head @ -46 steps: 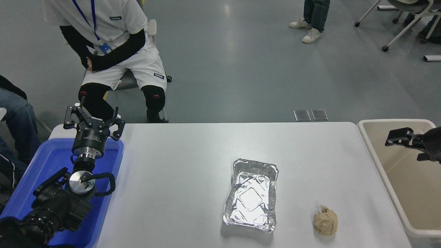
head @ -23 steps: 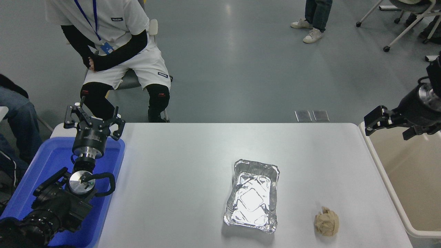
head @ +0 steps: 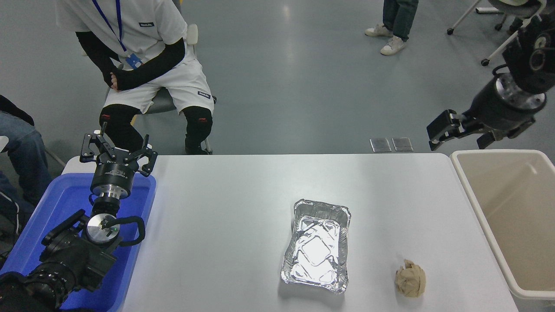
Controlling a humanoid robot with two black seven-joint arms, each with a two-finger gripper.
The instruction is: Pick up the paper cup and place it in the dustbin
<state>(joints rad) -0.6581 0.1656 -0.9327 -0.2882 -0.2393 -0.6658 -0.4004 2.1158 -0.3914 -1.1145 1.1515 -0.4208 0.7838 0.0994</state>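
Observation:
No paper cup shows anywhere on the table or in the visible part of the bin. The dustbin (head: 477, 203), a large beige tub, stands off the table's right edge, and its visible inside is bare. My right gripper (head: 462, 133) is open and empty, raised in the air past the bin's far left corner. My left gripper (head: 117, 151) is parked, open and empty, over the far end of the blue tub at the lower left.
A blue tub (head: 52, 208) sits at the table's left end. A silver foil tray (head: 317, 246) lies mid-table, with a crumpled tan paper ball (head: 410, 278) to its right. A person (head: 143, 56) sits beyond the far left corner.
My right arm has lifted from over the dustbin's inside, up and towards the far side, with the gripper empty throughout. The left arm has not moved.

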